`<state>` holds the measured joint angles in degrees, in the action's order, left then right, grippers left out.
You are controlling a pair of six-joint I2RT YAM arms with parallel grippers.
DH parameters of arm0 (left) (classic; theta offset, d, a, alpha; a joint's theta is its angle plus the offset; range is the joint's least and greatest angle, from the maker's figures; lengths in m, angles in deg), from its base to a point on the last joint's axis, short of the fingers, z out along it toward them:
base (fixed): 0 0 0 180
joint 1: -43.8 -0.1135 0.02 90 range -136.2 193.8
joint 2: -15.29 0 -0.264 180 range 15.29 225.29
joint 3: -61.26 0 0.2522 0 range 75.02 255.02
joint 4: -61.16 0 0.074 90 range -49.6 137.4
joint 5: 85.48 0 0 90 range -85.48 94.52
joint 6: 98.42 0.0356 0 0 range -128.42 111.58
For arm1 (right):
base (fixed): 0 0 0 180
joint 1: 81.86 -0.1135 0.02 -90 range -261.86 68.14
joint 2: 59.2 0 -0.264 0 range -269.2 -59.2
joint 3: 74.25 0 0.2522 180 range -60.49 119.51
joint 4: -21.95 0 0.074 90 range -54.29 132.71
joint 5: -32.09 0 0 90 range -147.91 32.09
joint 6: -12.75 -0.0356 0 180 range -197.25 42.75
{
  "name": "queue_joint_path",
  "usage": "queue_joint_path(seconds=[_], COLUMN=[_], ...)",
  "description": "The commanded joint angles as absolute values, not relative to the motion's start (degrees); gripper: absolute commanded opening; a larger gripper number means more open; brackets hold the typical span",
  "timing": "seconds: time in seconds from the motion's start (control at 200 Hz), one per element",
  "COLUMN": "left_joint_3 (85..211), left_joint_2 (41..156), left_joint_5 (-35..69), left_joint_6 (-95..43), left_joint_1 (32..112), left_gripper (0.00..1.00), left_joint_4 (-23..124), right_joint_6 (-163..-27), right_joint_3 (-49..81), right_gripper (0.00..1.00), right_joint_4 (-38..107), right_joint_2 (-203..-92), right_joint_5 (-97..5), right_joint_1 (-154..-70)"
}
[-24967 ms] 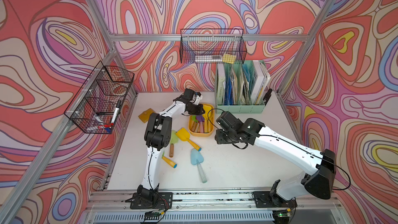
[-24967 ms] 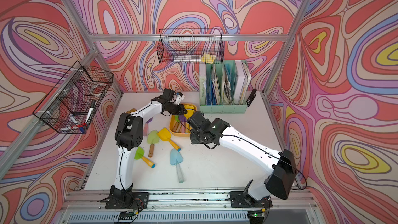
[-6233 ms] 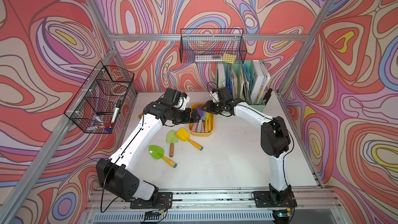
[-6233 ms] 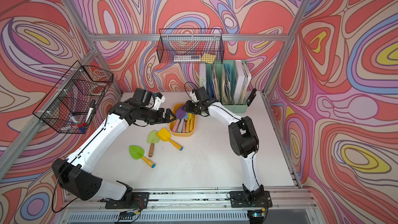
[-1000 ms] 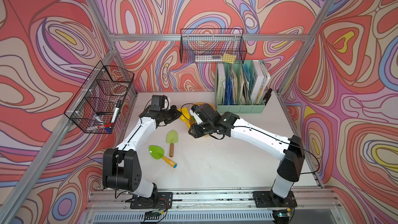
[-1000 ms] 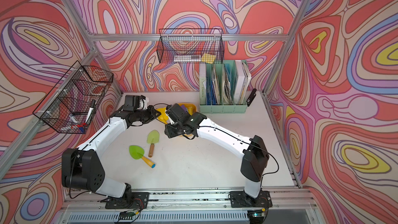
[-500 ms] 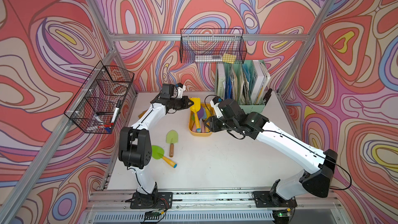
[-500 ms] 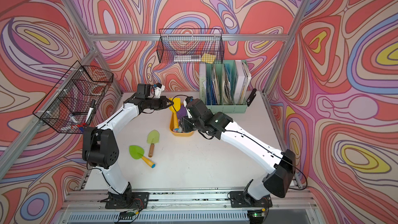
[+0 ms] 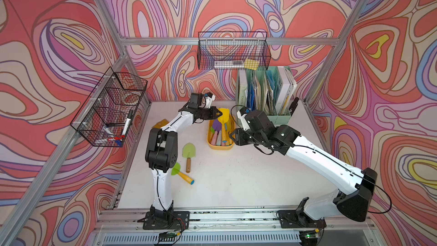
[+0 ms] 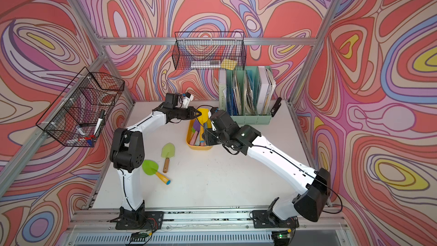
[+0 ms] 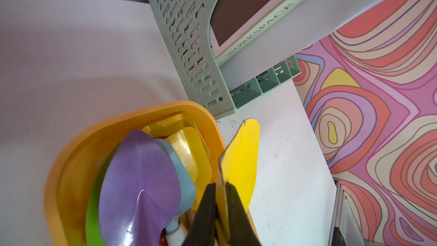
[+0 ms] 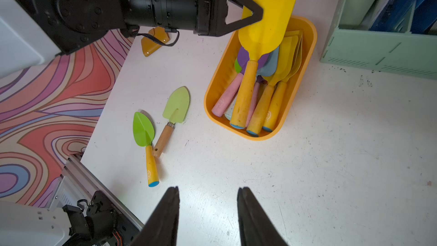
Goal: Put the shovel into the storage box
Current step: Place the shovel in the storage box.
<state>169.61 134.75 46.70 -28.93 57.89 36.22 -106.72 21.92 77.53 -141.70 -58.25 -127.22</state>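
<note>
Placement step: left tool (image 12: 256, 14) pinching blade of yellow plastic shovel (image 12: 267, 20), handle down in shallow yellow-orange plastic storage box (image 12: 306, 53). Next: lower blade, release. Right tool (image 12: 208, 189) part-open, empty.

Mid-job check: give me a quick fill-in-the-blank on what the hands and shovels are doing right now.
The shovel clamped by its blade in the left hand is ____ in colour. Outside the storage box, ____ green shovels lie on the table. The right hand is ____ and holds nothing.
Missing words: yellow; two; open.
</note>
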Motion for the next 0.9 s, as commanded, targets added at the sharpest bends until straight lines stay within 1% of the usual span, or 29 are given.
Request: queue_joint_path(seconds=[0.0,0.195,0.441,0.896], left_joint_3=[173.0,176.9,178.5,177.9], left_joint_2=[136.6,140.1,142.4,145.1], left_joint_5=[46.5,45.2,44.5,45.4], left_joint_6=[-26.6,-24.1,-22.7,-22.7], left_joint_1=[58.1,58.2,58.3,59.7], left_gripper=[0.12,0.12,0.12,0.12], left_joint_4=[37.4,34.2,32.9,32.6], right_joint_6=[-107.4,-107.7,-107.9,-107.8], right_joint_3=[20.9,20.0,20.2,20.3], right_gripper=[0.42,0.41,0.42,0.41], right_joint_4=[78.1,78.1,78.1,77.2], right_joint_2=[-140.2,-140.2,-141.4,-142.9], right_joint_5=[-59.3,-59.3,-58.7,-57.6], right_joint_1=[-126.5,-125.8,-125.2,-124.9])
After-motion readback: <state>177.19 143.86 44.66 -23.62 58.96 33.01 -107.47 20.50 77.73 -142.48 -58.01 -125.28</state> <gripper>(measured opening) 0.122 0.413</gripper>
